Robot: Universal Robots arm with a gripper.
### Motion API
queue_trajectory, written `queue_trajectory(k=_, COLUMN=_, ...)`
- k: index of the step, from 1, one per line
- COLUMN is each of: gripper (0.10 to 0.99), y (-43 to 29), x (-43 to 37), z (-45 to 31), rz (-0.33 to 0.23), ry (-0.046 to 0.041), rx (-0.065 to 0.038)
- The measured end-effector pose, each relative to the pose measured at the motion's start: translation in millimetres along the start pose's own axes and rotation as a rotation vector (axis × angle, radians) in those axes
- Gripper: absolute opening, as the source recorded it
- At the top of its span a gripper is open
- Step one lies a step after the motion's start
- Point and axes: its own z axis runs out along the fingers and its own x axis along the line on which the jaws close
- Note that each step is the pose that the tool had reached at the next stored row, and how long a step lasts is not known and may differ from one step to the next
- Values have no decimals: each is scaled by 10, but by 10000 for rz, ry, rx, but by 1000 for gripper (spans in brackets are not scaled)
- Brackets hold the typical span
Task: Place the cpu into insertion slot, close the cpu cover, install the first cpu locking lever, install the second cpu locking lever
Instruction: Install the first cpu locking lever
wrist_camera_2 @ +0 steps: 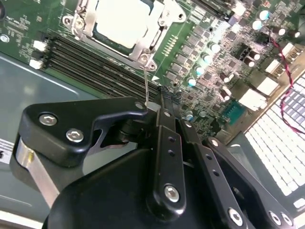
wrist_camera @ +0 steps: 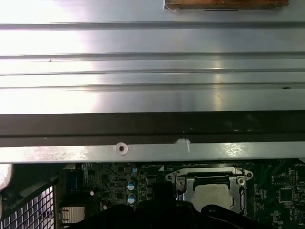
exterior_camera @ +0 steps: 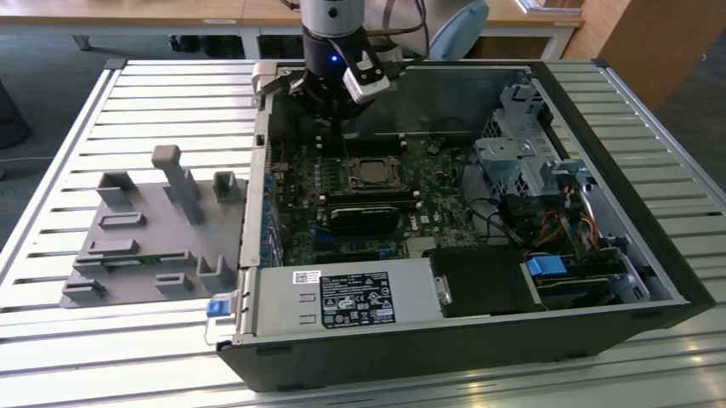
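With its black jointed fingers shut on nothing, the tool is beside the free end of a thin silver wire locking lever [wrist_camera_2: 145,81], just beside one corner of the small square dark insertion slot [wrist_camera_2: 110,43]. Holding the lever at its tip rather than near the slot's corner screw would probably give the most leverage for swinging it. I cannot tell which of the two levers this is.

The small flat square cpu [wrist_camera_2: 121,21], with its dull silver-grey metal face up, sits flat inside the slot. The thin square silver metal cpu cover [wrist_camera_2: 86,19] lies down over the slot, framing that face through its window, so seating and covering look done.

In the exterior view the tool [exterior_camera: 338,115] hangs just above the slot, inside the open black computer case [exterior_camera: 454,357] on the slatted metal counter [exterior_camera: 136,93]. A grey moulded fixture [exterior_camera: 148,229] lies well apart from the slot, toward the exterior view's left.
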Motion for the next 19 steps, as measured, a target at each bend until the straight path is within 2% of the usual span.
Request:
queue_trajectory(k=12, gripper=106, y=13, x=-297, z=22, rz=0, ry=48, rx=2)
queue_trajectory(k=16, gripper=106, y=13, x=-307, z=31, rz=3, ry=54, rx=-22)
queue_trajectory(k=19, gripper=106, y=12, x=-307, z=48, rz=2, ry=56, rx=-102)
